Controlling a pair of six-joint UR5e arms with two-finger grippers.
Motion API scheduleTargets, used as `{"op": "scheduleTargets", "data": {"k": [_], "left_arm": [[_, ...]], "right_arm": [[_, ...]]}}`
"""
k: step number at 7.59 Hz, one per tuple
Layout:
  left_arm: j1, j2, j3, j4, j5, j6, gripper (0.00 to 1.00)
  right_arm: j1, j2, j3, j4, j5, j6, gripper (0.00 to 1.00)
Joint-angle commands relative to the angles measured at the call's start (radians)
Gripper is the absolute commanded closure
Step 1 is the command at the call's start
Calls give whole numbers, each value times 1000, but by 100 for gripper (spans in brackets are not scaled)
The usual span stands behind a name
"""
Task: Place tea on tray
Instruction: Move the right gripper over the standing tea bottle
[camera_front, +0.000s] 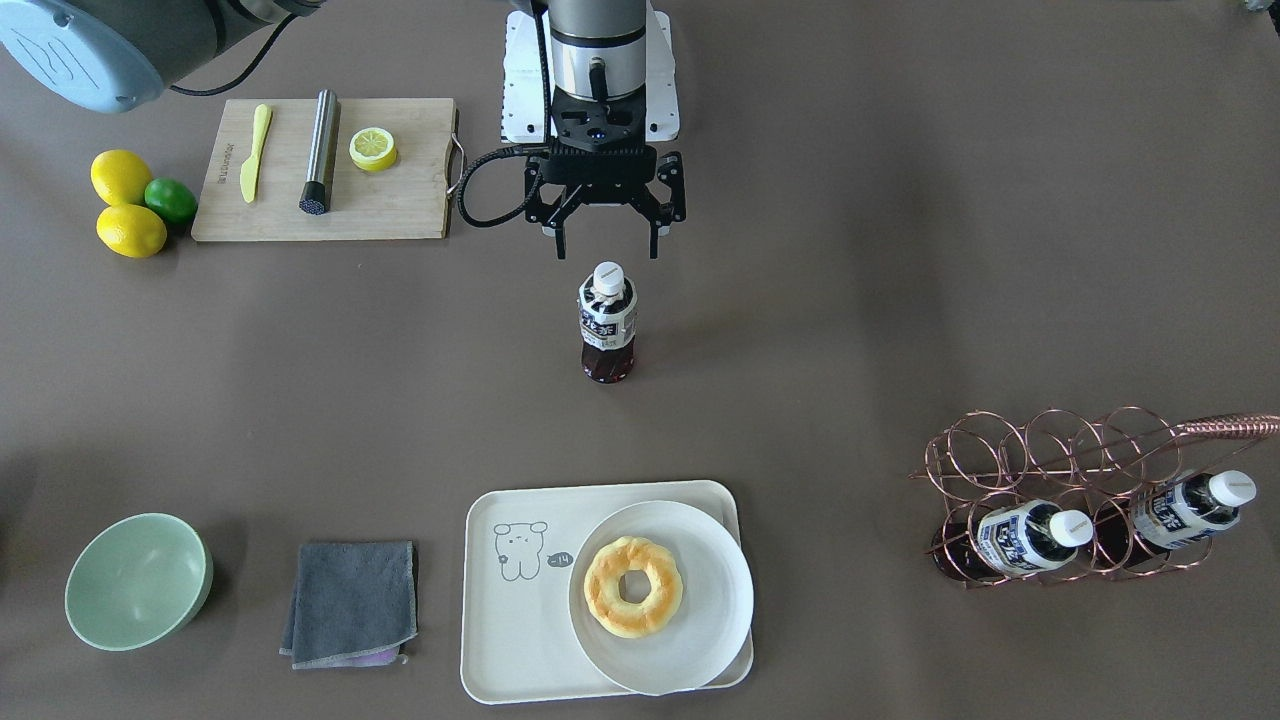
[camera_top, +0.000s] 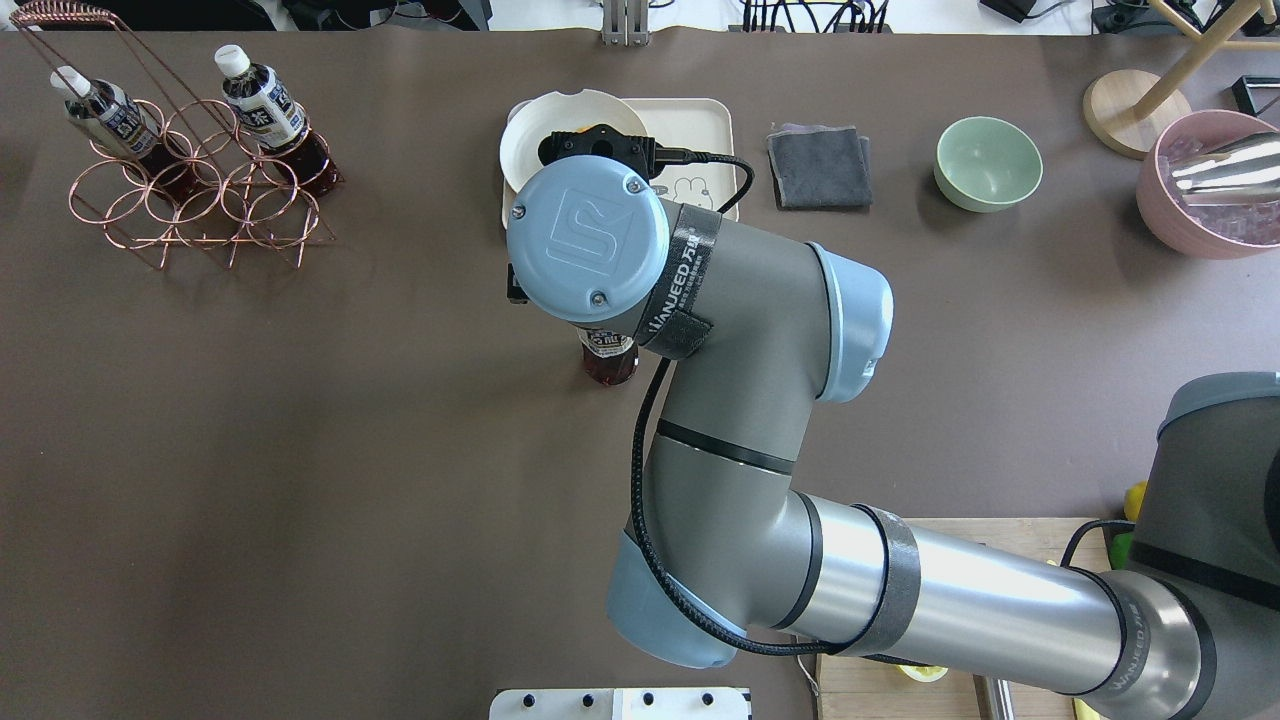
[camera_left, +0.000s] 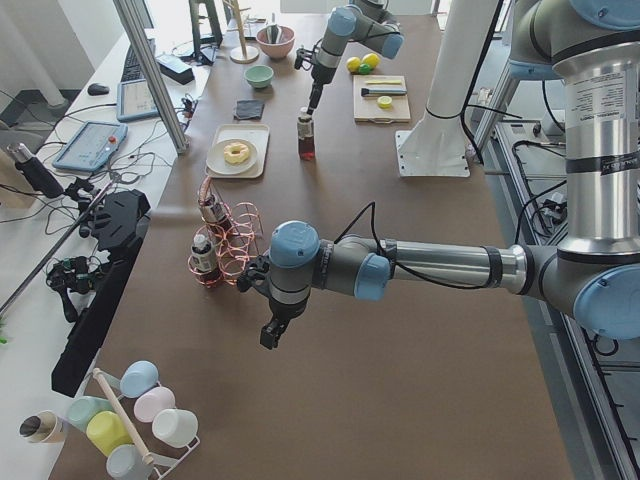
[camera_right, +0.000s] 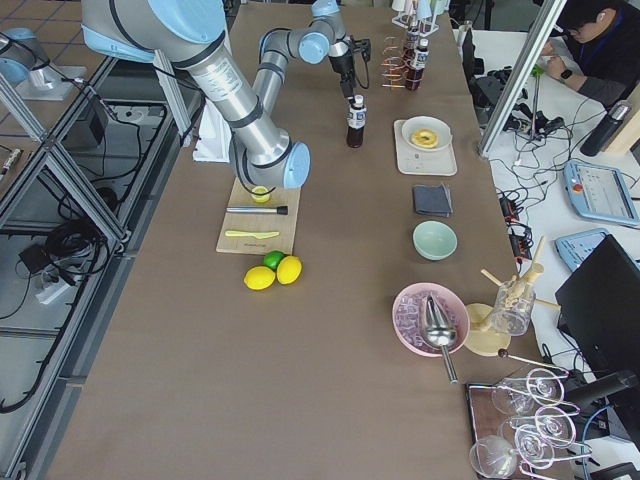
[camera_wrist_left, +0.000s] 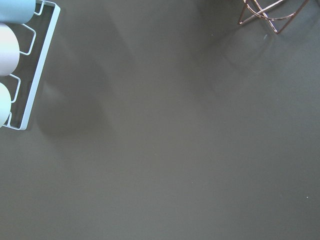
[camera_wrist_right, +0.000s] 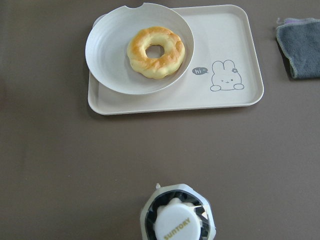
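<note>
One right claw (camera_front: 606, 248): spread wide, empty, just above the tea's cap, not touching
Left claw (camera_left: 272, 335): over the bench (camera_front: 850, 350) near the rack (camera_front: 1050, 468); wide or narrow, cannot tell
Tea (camera_front: 607, 320): upright mid-bench, well apart from the tray
Tray (camera_front: 510, 650): carrying a plate (camera_front: 700, 640) with a doughnut (camera_front: 633, 586)
Rack: two like bottles (camera_front: 1030, 537) inside

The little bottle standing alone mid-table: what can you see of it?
The tea bottle is small clear plastic, holding dark brown liquid, with a white screw cap marked SUNTORY and a white-and-navy label. It stands upright on the brown table, apart from the tray. The open right end effector hovers above, not touching it.
</note>
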Motion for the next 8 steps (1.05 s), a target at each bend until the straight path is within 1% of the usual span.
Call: {"op": "scheduleTargets", "data": {"k": [1,2,4,7,8], "left_arm": [[0,0,1,2,0,0,0],[0,0,2,2,0,0,0],[0,0,10,0,0,2,0],[0,0,10,0,0,0,0],[0,0,10,0,0,0,0]], "right_arm": [[-1,-1,-10,4,-36,-18,6],[-1,0,-21,6,-36,-16,8],[-1,-1,-71,85,-52,-18,14],[-1,-7,-67,84,-56,-36,22],[-1,-9,-65,83,-56,-36,31]]}}
